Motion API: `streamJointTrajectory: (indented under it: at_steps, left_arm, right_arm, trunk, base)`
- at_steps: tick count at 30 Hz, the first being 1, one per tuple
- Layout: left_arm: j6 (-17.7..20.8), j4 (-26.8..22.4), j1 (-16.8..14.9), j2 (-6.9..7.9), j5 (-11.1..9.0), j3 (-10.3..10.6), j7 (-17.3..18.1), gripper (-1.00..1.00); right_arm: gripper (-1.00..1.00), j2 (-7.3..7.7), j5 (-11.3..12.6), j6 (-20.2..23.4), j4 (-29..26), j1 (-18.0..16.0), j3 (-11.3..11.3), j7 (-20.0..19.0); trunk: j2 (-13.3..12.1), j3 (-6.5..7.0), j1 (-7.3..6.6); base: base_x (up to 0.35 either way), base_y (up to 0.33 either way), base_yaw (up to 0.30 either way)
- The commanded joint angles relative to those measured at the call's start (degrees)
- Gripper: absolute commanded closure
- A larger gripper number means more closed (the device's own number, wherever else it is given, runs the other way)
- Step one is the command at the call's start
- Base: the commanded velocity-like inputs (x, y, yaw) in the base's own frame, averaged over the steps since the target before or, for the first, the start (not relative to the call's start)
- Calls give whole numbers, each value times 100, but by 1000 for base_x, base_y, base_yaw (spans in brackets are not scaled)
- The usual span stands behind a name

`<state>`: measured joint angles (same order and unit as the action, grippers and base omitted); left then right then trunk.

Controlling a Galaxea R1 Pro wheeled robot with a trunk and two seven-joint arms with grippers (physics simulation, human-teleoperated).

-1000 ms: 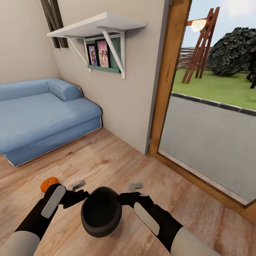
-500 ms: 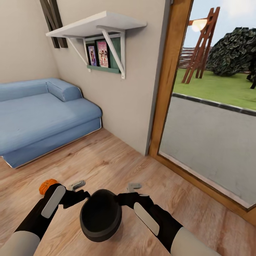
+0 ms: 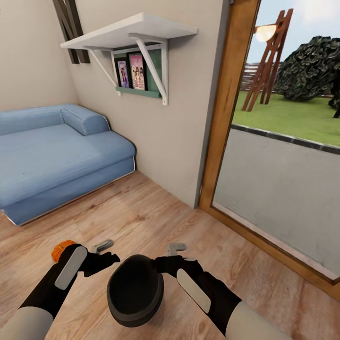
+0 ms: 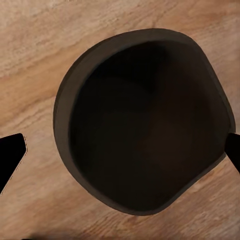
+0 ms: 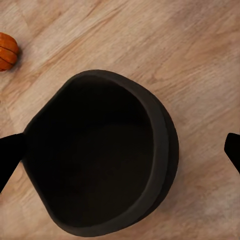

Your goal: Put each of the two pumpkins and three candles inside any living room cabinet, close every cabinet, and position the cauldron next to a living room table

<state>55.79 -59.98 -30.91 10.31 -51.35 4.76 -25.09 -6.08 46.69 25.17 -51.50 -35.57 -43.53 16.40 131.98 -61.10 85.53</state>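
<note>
Here, from big to small:
Room: beyond your arms you have a blue sofa [image 3: 52,156] off to the left, a wall shelf [image 3: 130,35] with pictures ahead, and a glass door [image 3: 283,156] in a wooden frame to the right, looking onto grass.
Floor: pale wood planks [image 3: 156,217] run under both arms and under everything you carry.
Cauldron: the black pot [image 3: 135,290] hangs between your two grippers, clear of the floor and tilted, its mouth turned up toward the head camera. In the left wrist view its dark hollow [image 4: 145,120] sits between the finger tips; in the right wrist view its rim [image 5: 95,155] reaches the finger at one edge.
Left gripper: your left gripper [image 3: 105,257] sits at the pot's left rim, fingers spread wide; one dark fingertip [image 4: 10,157] stands apart from the pot wall, the other meets it at the far edge. Whether it truly pinches the rim, I cannot tell.
Right gripper: your right gripper [image 3: 165,260] is at the pot's right rim, fingers also wide; its grip cannot be judged either.
Pumpkin: one orange pumpkin [image 3: 60,249] lies on the floor just outside your left forearm, partly hidden by it; it also shows in the right wrist view [image 5: 7,51], well apart from the pot.
</note>
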Motion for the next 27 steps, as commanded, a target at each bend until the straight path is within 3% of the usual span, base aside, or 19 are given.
streamJointTrajectory:
  at_steps: [1, 18, 27]
  left_arm:
    - [2, -5, -3, 6, -60, 16, -57, -100]
    - [-37, -18, -3, 6, -60, 16, -45, -100]
    - [-68, -9, -3, 6, -60, 16, -40, -100]
  right_arm:
    - [-100, 2, 58, 6, -9, -6, -16, 59]
    - [-100, -37, 51, -11, 0, -11, -20, 83]
    - [-100, -30, -28, -100, -8, -12, -56, 130]
  trunk:
    - [2, -5, -1]
    - [2, -5, -1]
    - [363, -167, 197]
  base:
    - [38, 196, 0]
    - [11, 31, 0]
    - [0, 0, 0]
